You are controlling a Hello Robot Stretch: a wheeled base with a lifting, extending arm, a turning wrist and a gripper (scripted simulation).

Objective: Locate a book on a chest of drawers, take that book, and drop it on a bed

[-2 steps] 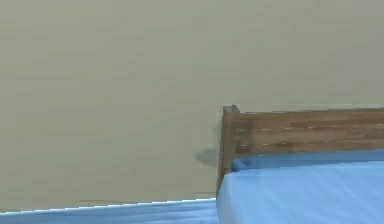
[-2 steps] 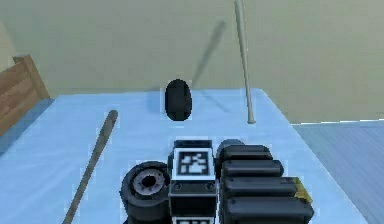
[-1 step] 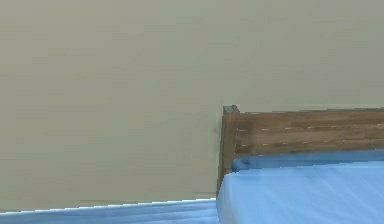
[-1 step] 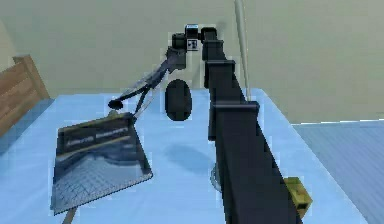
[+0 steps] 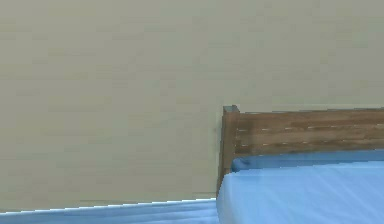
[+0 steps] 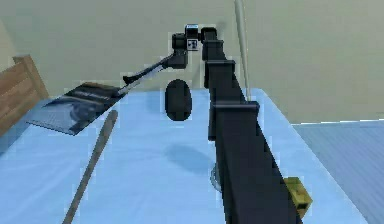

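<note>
Arm side view. The end effector (image 6: 130, 77) stands at the far end of the arm (image 6: 235, 130), its dark body just left of the two white squares (image 6: 186, 42), and its two thin fingers (image 6: 150, 69) slant down toward the view's left. I cannot tell how the fingers are set. They seem to hold the book, because it is up off the bed (image 6: 140, 195) right at their tips. The book is tilted above the blue bedding, dark-covered with pale patches, in the view's left part and near the wooden headboard (image 6: 20, 95). A dark oval object (image 6: 179, 100) shows just left of the arm, below the end effector's body; I cannot identify it. A long grey stick (image 6: 95, 165), thicker at its far end, lies on the bedding nearer the camera than the book. A small yellow thing (image 6: 296, 192) sits beside the arm at the lower right.

Forward view. The headboard (image 5: 300, 130) and blue bed (image 5: 300, 195) occupy the lower right, against a plain beige wall (image 5: 110, 100).
</note>
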